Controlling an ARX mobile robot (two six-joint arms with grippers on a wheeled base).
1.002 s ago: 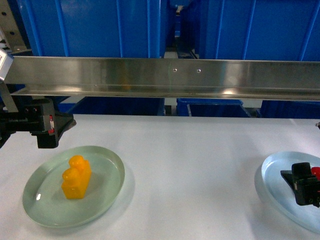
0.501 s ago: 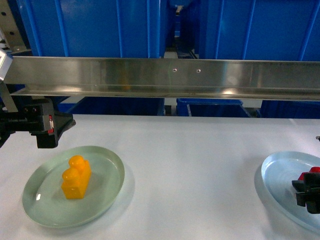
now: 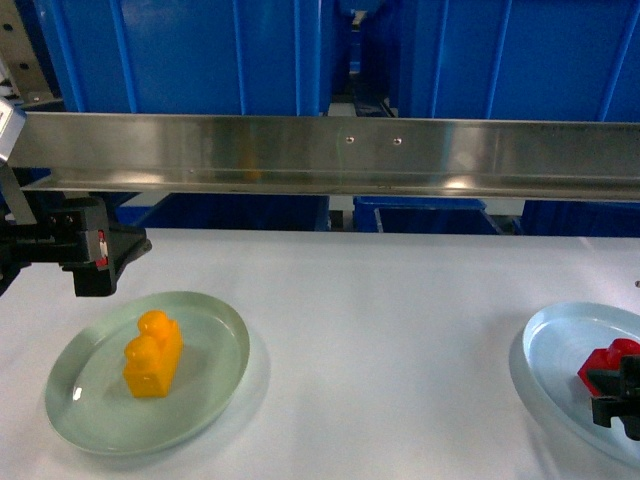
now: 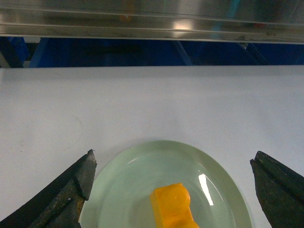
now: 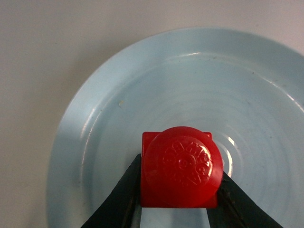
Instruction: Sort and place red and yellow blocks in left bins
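Right claw [image 5: 178, 209] clamped on red block [image 5: 181, 167] over pale blue plate [image 5: 118, 123]. Claw lowered, grip firm. Left claw [image 4: 173, 190] spread wide, framing yellow block [image 4: 173, 208].

The only lettering I can find is embossed in a ring on the round stud of the red block [image 5: 182, 167], which sits pinched between the fingers of my right tool [image 5: 176, 194]; it looks like "MEGA" repeated, though the raised letters are too soft for me to be sure. On the left tool [image 3: 100, 262] I see a small red and white sticker, too small to read.
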